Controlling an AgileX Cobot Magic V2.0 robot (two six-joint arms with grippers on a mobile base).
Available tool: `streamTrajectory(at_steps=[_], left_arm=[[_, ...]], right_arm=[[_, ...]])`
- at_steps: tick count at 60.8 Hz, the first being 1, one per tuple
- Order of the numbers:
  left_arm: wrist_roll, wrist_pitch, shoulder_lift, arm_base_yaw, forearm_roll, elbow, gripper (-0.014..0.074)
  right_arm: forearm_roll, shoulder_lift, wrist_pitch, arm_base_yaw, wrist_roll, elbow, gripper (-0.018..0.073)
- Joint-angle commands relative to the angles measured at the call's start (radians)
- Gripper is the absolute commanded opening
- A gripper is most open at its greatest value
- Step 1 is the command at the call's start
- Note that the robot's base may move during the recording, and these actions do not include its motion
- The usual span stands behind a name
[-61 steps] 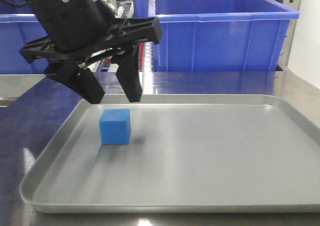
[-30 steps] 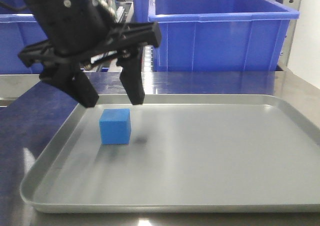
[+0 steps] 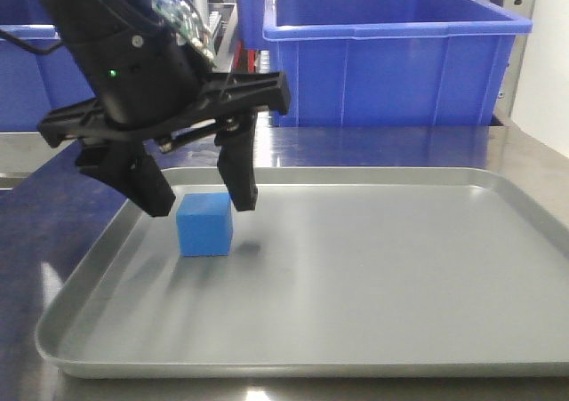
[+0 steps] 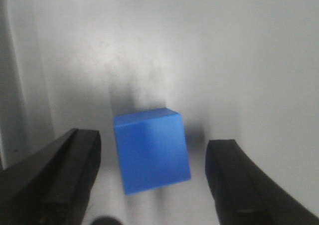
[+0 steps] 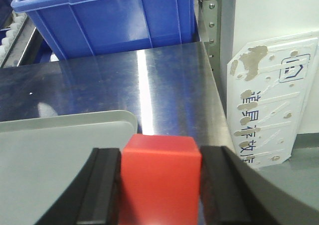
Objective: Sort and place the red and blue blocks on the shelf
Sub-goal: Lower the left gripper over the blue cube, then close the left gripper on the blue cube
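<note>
In the left half of the front view, our left gripper point(image 3: 203, 207) hangs over the blue block point(image 3: 204, 226). Its jaws are wide, one finger on each side and neither touching, so we judge it is lining up a grasp. The block sits in the left part of the grey tray point(image 3: 373, 363), which holds nothing else we can see. At upper right stands a large blue bin point(image 3: 391, 63); its inside is hidden. In the right wrist view, our right gripper point(image 5: 160, 187) clamps the red block point(image 5: 160, 177) at bottom centre, ready, we think, for the shelf.
</note>
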Motion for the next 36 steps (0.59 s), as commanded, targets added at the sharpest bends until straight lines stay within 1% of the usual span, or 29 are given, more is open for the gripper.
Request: streamTrajectory(at_steps=[1,36], left_arm=[[-0.018,-0.038,-0.029,-0.009,0.001,-0.033,0.0504],[-0.018,-0.038,-0.030,-0.009,0.003,-0.033,0.0503]], right_arm=[[-0.009,0.003,-0.087,-0.004,-0.001,-0.027,0.0067],[-0.009,0.003,-0.087,-0.004,-0.001,-0.027,0.0067]])
